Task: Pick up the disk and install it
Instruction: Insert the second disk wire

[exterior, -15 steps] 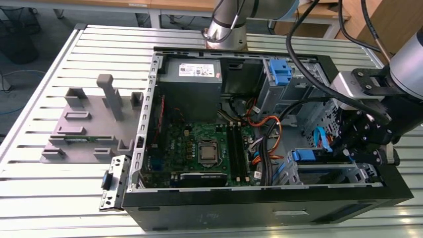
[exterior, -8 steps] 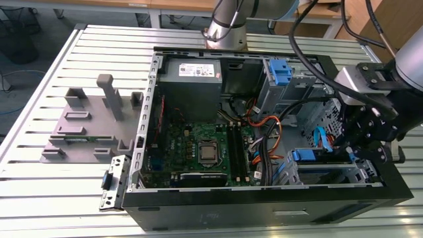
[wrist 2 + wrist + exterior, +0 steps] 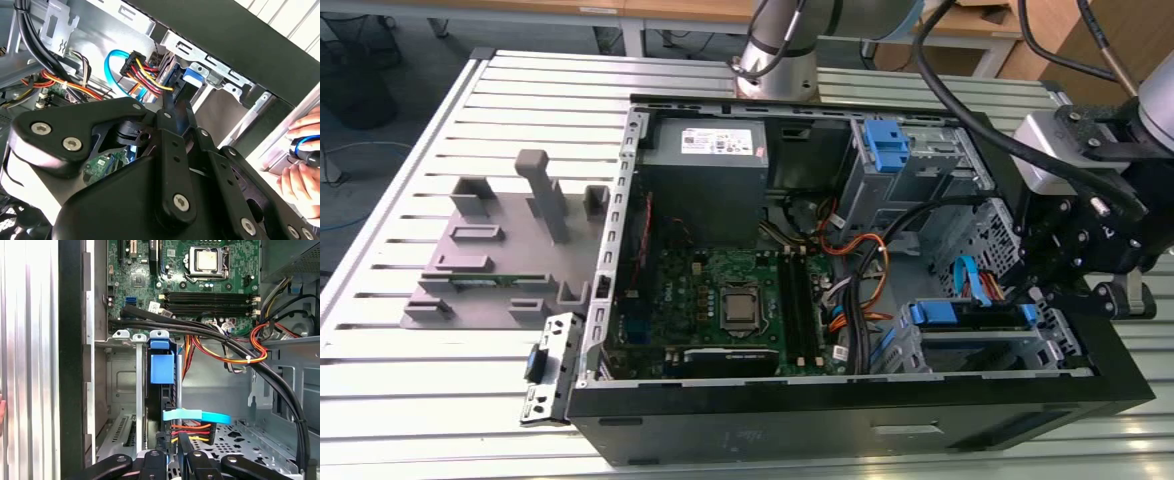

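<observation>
The disk (image 3: pixel 974 318) stands on edge in the drive cage at the front right corner of the open computer case (image 3: pixel 854 400), on the exterior view's right, with blue rails at both ends. In the first wrist view the disk (image 3: pixel 161 390) is a dark narrow slab with a blue tab on top. My gripper (image 3: pixel 1051 298) hangs just over the disk's end nearest the case's outer wall. In both wrist views the gripper (image 3: pixel 172 445) (image 3: pixel 175 107) sits right at that end of the disk (image 3: pixel 192 75). Whether it touches the disk is hidden.
A flat blue cable (image 3: pixel 200 416) and red, orange and yellow wires (image 3: pixel 192 430) cross beside the gripper. Thick black cables (image 3: pixel 200 332) run past the cage. The motherboard (image 3: pixel 720 300), power supply (image 3: pixel 707 160) and a blue latch (image 3: pixel 887 145) lie further in. A person's hand (image 3: pixel 305 150) is beside the case.
</observation>
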Available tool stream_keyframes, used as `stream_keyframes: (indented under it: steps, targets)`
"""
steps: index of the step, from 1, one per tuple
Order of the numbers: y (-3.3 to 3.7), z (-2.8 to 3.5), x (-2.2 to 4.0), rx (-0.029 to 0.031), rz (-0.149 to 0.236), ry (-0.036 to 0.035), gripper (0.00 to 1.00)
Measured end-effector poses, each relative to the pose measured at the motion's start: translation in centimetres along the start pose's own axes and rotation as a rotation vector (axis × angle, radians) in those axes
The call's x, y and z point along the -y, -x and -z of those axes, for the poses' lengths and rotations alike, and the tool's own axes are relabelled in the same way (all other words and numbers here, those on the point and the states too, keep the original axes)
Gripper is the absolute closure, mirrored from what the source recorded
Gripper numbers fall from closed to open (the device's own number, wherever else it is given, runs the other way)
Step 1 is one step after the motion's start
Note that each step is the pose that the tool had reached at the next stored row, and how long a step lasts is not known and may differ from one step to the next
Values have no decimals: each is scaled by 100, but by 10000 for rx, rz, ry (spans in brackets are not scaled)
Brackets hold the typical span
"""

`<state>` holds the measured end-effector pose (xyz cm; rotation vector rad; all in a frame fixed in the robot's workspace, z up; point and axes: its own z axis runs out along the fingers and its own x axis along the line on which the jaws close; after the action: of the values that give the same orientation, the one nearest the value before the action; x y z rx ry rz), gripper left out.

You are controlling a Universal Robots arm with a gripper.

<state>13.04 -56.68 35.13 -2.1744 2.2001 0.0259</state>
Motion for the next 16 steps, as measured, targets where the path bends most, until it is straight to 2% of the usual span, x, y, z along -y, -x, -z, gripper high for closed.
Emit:
stream_keyframes:
  steps: [5,7,16]
  targets:
    - [1,16,1,3,0,0,76]
    - [3,54,1,1,0,0,76]
    - [3,56,1,1,0,0,76]
